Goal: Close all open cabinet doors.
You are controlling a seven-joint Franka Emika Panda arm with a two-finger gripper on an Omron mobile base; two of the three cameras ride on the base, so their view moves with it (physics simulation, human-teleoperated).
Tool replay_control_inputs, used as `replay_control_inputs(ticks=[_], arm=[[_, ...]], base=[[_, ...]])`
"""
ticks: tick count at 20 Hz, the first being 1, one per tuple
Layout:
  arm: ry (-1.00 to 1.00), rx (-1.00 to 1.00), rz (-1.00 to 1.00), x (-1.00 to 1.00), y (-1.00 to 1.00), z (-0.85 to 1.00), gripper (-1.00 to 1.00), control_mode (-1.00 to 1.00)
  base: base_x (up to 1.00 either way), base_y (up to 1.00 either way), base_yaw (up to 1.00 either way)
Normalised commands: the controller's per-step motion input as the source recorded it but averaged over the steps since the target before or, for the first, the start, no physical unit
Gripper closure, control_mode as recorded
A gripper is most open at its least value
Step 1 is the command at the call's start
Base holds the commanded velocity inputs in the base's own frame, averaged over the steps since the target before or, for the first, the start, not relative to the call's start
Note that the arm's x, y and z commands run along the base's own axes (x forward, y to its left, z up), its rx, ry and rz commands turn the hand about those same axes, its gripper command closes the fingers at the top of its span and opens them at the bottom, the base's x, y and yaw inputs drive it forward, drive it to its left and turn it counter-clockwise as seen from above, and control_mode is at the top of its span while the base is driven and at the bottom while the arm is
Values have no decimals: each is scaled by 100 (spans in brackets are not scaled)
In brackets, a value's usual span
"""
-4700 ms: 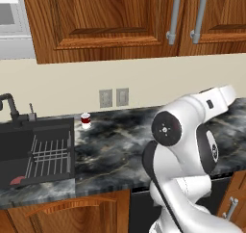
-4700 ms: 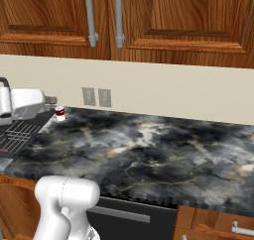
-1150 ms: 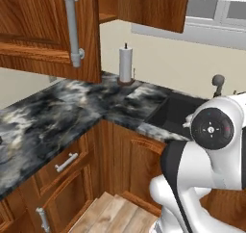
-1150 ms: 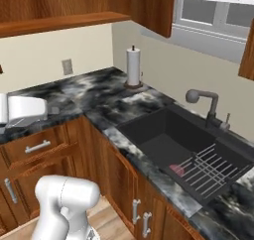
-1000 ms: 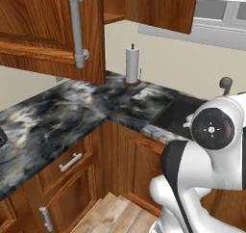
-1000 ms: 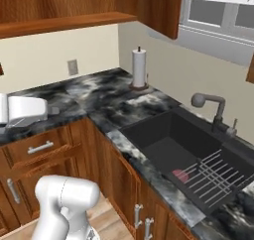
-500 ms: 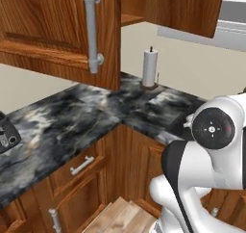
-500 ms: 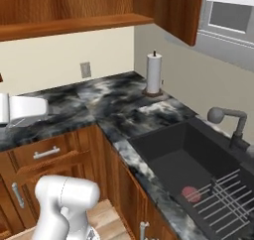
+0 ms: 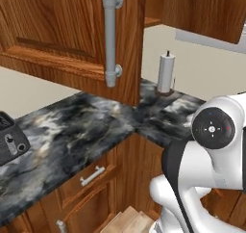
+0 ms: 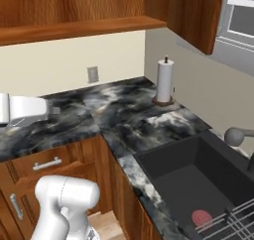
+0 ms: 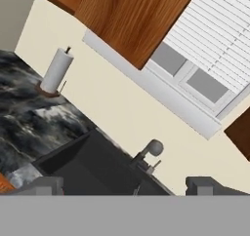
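A simulated kitchen corner with dark marbled stone on the table (image 9: pixel 86 126) and reddish-brown wall cabinets above. In the left base view, a cabinet door (image 9: pixel 72 34) fills the upper left of the frame. It stands swung out over the table, its long grey bar handle (image 9: pixel 110 34) running vertically near its free edge, and the cabinet's opening and shelf edge show just right of it. This looks like the door the robot means to shut. A second wooden door (image 10: pixel 196 13) hangs at the upper right of the right base view, beside the window; whether it is ajar is hard to tell.

A paper towel roll (image 10: pixel 164 80) stands upright in the table's corner, against the wall. A dark sink (image 10: pixel 198 184) lies at the lower right of the right base view.

In the hand view the gripper (image 11: pixel 127 185) has its jaws spread wide, holding nothing, the tips low in the frame. It points toward the sink wall and window, not yet at any door.

Compared with half a second ago, the whole scene has shifted in both base views: the base has turned, so the open door and its handle now sit larger and more central in the left base view.
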Motion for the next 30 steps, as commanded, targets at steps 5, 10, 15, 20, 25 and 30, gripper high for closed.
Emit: replay_control_inputs(ticks=[5, 10, 15, 20, 25, 30], arm=[[0, 0, 0, 0, 0, 0, -100, 100], [0, 0, 0, 0, 0, 0, -100, 100], [0, 0, 0, 0, 0, 0, -100, 100], [0, 0, 0, 0, 0, 0, -100, 100], [0, 0, 0, 0, 0, 0, -100, 100], [0, 0, 0, 0, 0, 0, -100, 100]], base=[[51, -8, 17], [46, -16, 19], [35, -29, 24], [35, -36, 26], [32, -43, 29], [36, -47, 30]])
